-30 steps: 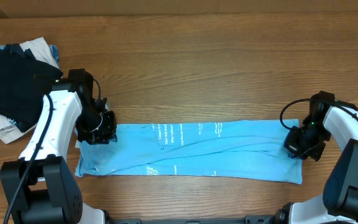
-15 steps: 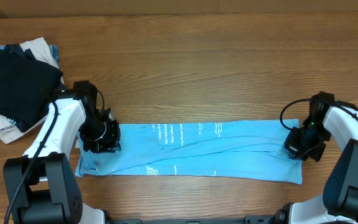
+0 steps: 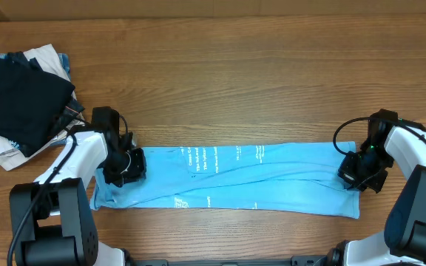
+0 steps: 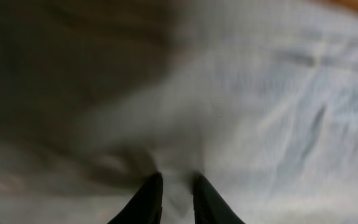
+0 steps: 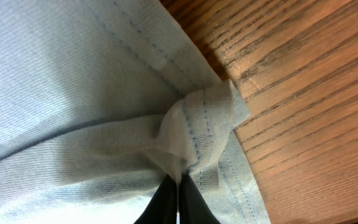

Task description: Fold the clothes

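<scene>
The left gripper (image 3: 126, 165) has come down onto the T-shirt (image 3: 242, 181), whose end now lies under its nearly pressed-together tips; blur hides any grip. The right gripper (image 3: 361, 171) stays pinching cloth bunched at its tips. Both ends seem almost ready for lifting.

The T-shirt (image 3: 235, 181) lies as a long strip across the lower middle of the tabletop (image 3: 257, 81), left end effector (image 3: 126, 167) on its left end, right end effector (image 3: 359, 174) on its right. Folded garments (image 3: 13, 100) sit stacked at upper left.
</scene>
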Controlling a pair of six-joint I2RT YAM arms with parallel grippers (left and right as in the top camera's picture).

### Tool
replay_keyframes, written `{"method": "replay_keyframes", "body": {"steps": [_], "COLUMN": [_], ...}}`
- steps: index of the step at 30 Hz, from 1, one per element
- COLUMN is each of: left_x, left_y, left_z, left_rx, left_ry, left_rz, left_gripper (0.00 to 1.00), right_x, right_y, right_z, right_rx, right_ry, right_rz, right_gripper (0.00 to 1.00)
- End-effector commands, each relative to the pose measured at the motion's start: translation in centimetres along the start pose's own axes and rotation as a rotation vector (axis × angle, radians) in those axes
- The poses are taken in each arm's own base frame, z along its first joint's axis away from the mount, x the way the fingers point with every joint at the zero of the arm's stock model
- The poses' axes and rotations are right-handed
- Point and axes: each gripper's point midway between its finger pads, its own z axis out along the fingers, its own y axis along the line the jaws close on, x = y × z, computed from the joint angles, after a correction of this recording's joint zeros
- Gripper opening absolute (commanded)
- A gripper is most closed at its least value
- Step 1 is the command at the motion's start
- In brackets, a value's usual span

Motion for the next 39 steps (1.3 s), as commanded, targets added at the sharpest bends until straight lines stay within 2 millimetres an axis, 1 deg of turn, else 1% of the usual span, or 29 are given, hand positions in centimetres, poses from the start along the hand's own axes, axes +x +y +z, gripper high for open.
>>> {"method": "replay_keyframes", "body": {"steps": [1,3,5,8,11,17,25,31,32,34,35,37,39], "left_x": [-2.0,-2.9,-3.2,-3.2,-3.2,-3.2,-3.1,-3.1,-3.1,-3.1,-3.0,-2.9,-2.9], "left_y": [0.9,0.9,0.8,0.8,0.8,0.8,0.8,0.8,0.8,0.8,0.8,0.9,0.9], "left_z": [-0.4,-0.5,-0.5,-0.5,-0.5,-0.5,-0.5,-0.5,-0.5,-0.5,-0.5,-0.5,-0.5], "left_rx": [-0.06,-0.058,-0.055,-0.055,-0.056,-0.056,-0.056,-0.056,-0.056,-0.056,-0.057,-0.057,-0.058], "left_ry": [-0.102,-0.139,-0.152,-0.151,-0.151,-0.15,-0.148,-0.147,-0.147,-0.146,-0.144,-0.141,-0.14], "left_rz": [-0.025,-0.04,-0.046,-0.047,-0.047,-0.046,-0.047,-0.047,-0.047,-0.047,-0.047,-0.048,-0.048], "left_gripper": [0.21,0.21,0.21,0.21,0.21,0.22,0.22,0.23,0.24,0.24,0.24,0.25,0.26], "right_x": [-0.1,-0.1,-0.1,0.2,0.2,-0.3,0.2,0.4,0.3,0.1,-0.1,-0.4,-0.5], "right_y": [-0.3,-0.4,-0.6,-1.3,-2.6,-3.5,-3.7,-3.2,-3.2,-3.1,-3.1,-3.0,-2.8], "right_z": [-0.4,-0.4,-0.4,-0.4,-0.4,-1.0,-1.3,-1.2,-1.2,-1.2,-1.2,-1.2,-1.2], "right_rx": [0.009,0.009,0.009,0.019,0.064,0.05,0.053,0.025,0.024,0.022,0.02,0.013,0.002], "right_ry": [-0.022,-0.018,-0.015,-0.001,0.002,-0.004,0.019,0.028,0.027,0.019,0.012,-0.001,-0.005], "right_rz": [0.009,0.012,0.02,0.042,0.111,0.176,0.178,0.178,0.178,0.18,0.18,0.18,0.169], "right_gripper": [0.04,0.04,0.04,0.04,0.04,0.04,0.04,0.05,0.12,0.4,0.49,0.61,0.68]}}
